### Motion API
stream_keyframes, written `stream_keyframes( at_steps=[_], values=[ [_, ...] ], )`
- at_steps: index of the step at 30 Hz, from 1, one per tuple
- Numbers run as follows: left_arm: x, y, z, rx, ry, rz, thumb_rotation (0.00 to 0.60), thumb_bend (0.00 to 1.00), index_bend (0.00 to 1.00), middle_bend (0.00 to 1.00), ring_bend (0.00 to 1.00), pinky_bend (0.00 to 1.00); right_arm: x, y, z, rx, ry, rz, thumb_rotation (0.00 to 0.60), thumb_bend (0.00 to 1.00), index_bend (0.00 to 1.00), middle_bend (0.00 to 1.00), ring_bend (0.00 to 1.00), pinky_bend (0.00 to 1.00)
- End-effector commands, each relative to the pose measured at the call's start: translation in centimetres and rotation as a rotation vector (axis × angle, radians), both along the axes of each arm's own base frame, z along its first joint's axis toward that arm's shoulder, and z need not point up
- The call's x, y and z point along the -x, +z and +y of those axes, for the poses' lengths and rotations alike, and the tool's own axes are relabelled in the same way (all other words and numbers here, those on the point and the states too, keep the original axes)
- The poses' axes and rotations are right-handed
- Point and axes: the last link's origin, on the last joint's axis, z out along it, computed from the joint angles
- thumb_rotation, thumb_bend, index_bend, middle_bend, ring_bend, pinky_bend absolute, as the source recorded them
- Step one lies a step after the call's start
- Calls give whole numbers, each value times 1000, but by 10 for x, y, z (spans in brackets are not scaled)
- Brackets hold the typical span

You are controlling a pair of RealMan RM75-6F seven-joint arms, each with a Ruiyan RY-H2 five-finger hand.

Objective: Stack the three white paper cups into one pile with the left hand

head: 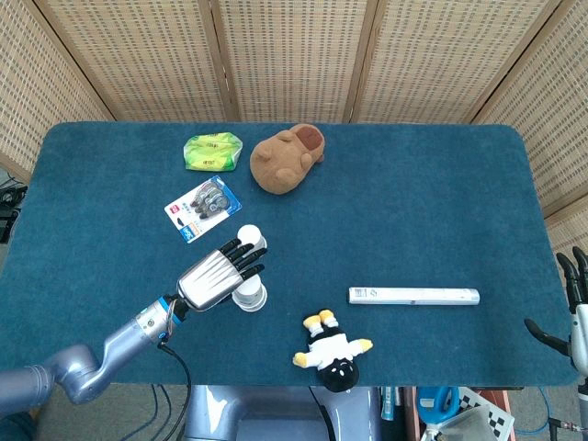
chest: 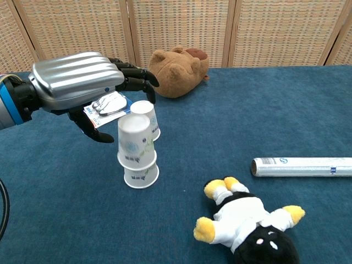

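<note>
Two white paper cups [chest: 137, 159] stand upside down, nested as a short pile [head: 250, 294] on the blue table. The third cup [chest: 146, 118] stands upside down just behind the pile, also near the table's middle left [head: 250, 239]. My left hand [chest: 82, 82] hovers beside and above the pile on its left, fingers spread and stretched over the cups, holding nothing [head: 216, 276]. My right hand [head: 574, 303] hangs at the far right edge, off the table, fingers apart and empty.
A brown plush [head: 287, 158] and a green packet [head: 212, 152] lie at the back. A blister pack [head: 202, 208] lies behind the cups. A white tube [head: 413, 296] and a black-and-white plush toy [head: 333, 354] lie to the right, near the front edge.
</note>
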Motion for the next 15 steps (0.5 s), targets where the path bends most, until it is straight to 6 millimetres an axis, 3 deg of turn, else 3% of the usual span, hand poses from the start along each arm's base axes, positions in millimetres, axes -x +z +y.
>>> stream_keyframes(
  at_steps=[1, 8, 15],
  values=[
    [-1, 2, 0, 0, 0, -4, 600, 160, 128, 45, 102, 175, 0, 0, 0, 0, 0, -1, 600, 0, 0, 0, 0, 0],
    [1, 6, -2, -1, -1, 2, 600, 159, 103, 18, 88, 162, 0, -1, 0, -5, -2, 1, 600, 0, 0, 0, 0, 0],
    [7, -5, -2, 4, 23, 47, 600, 160, 103, 18, 88, 161, 1, -1, -1, -10, -6, 2, 600, 0, 0, 0, 0, 0]
  ],
)
